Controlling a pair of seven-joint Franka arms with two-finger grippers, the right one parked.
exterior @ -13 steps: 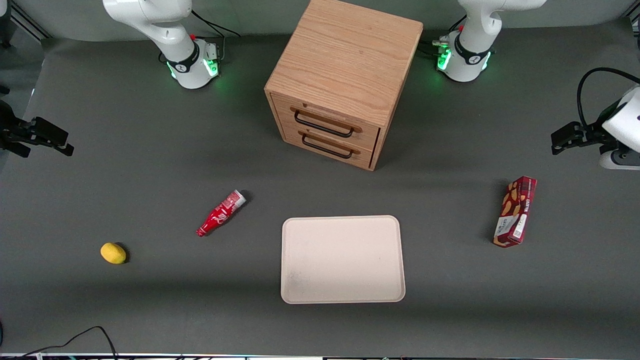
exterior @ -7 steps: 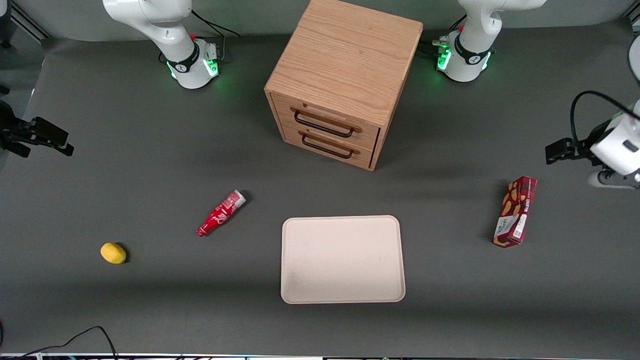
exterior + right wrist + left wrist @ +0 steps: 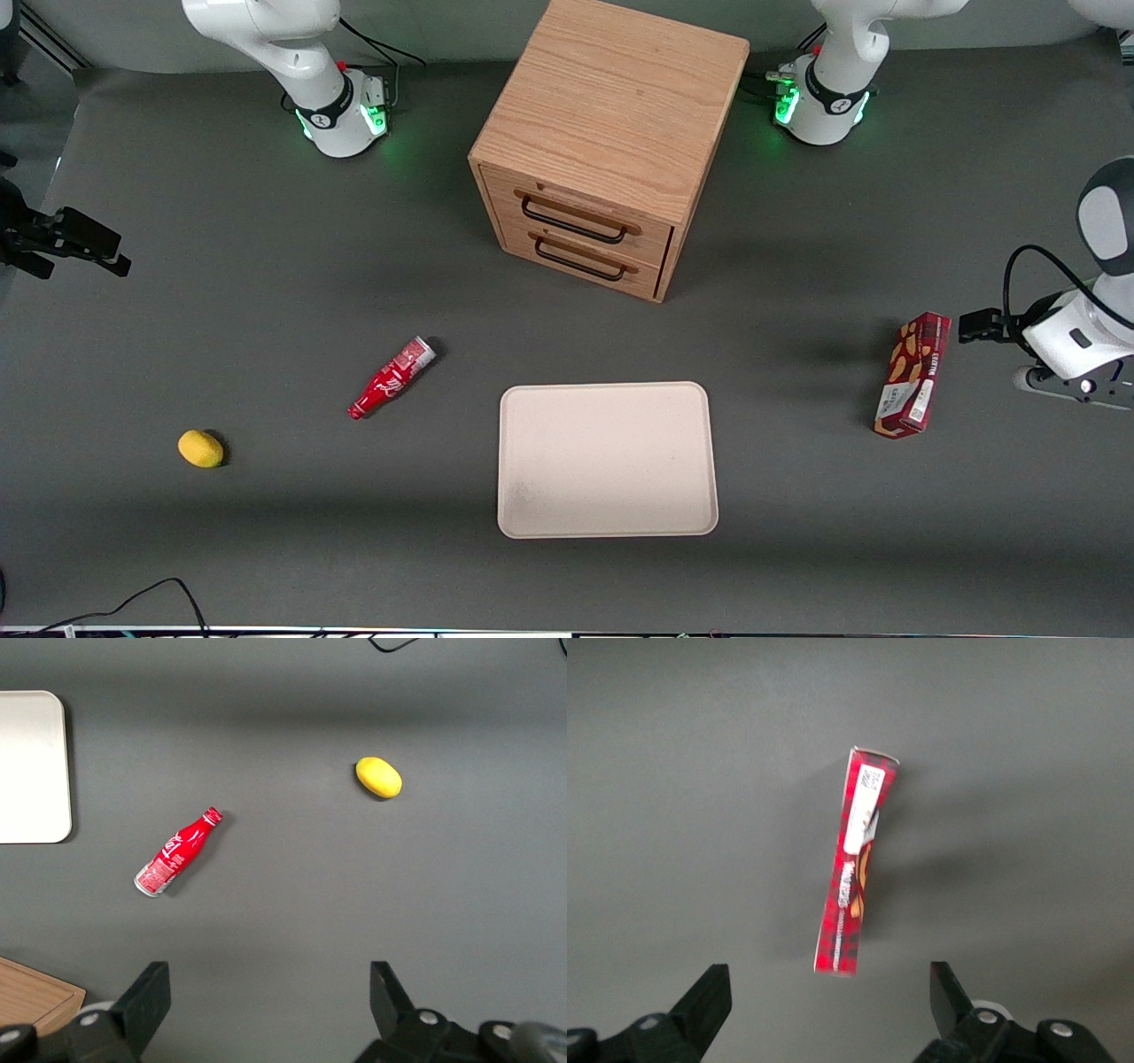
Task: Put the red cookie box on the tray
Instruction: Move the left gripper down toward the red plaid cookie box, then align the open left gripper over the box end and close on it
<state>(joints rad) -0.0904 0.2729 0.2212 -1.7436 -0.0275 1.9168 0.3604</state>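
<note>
A: On the counter, where's the box?
B: Well apart from the tray, toward the working arm's end.
A: The tool?
B: Above the box, fingers apart (holding nothing).

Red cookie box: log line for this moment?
phase: approach | claw: open, above table beside red cookie box | box: lying on table, ungrasped | tray: no box on it

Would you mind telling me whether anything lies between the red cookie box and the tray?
Nothing visible does. The red cookie box lies on bare table toward the working arm's end; the tray sits apart from it. The open gripper hovers beside the box.
</note>
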